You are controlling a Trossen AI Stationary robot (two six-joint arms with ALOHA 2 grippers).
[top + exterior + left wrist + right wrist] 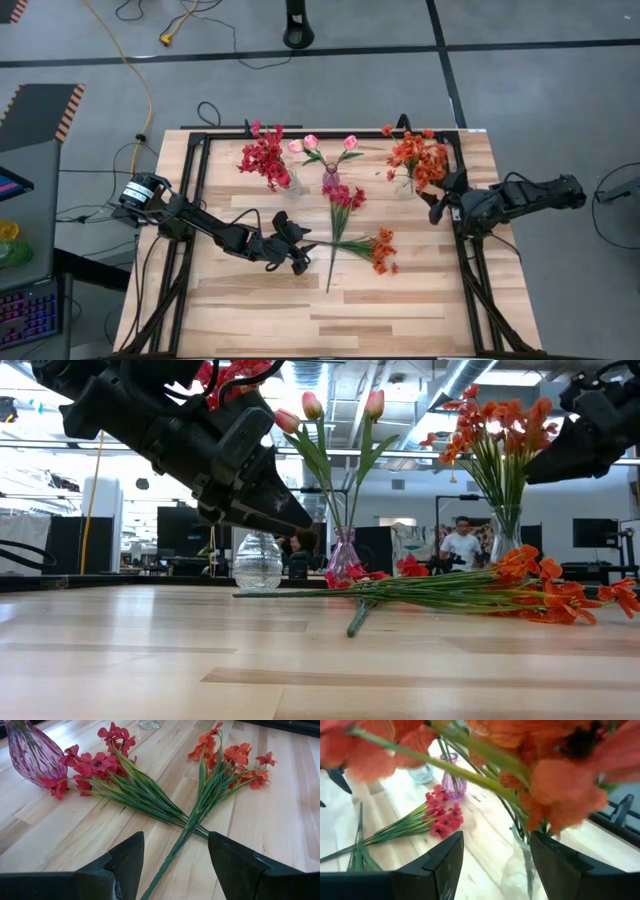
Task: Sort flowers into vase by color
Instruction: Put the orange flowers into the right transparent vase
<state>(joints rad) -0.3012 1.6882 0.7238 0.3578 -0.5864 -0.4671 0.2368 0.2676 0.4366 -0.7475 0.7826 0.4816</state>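
On the wooden surface (pixel 250 310) two loose sprigs lie crossed at their stems: a red sprig (pixel 343 205) with its blossoms touching the purple vase (pixel 330 181), and an orange sprig (pixel 378 249) lying near the middle. Three vases stand in a row at the far side: a clear one holding red flowers (pixel 265 158), the purple one holding pink tulips (pixel 322 144), and another clear one holding orange flowers (pixel 418 158). The left gripper (pixel 296 250) hovers released, empty, just short of the stem ends (its fingers (pixel 127 865) frame them). The right gripper (pixel 440 196) hangs released beside the orange bouquet, grasping nothing.
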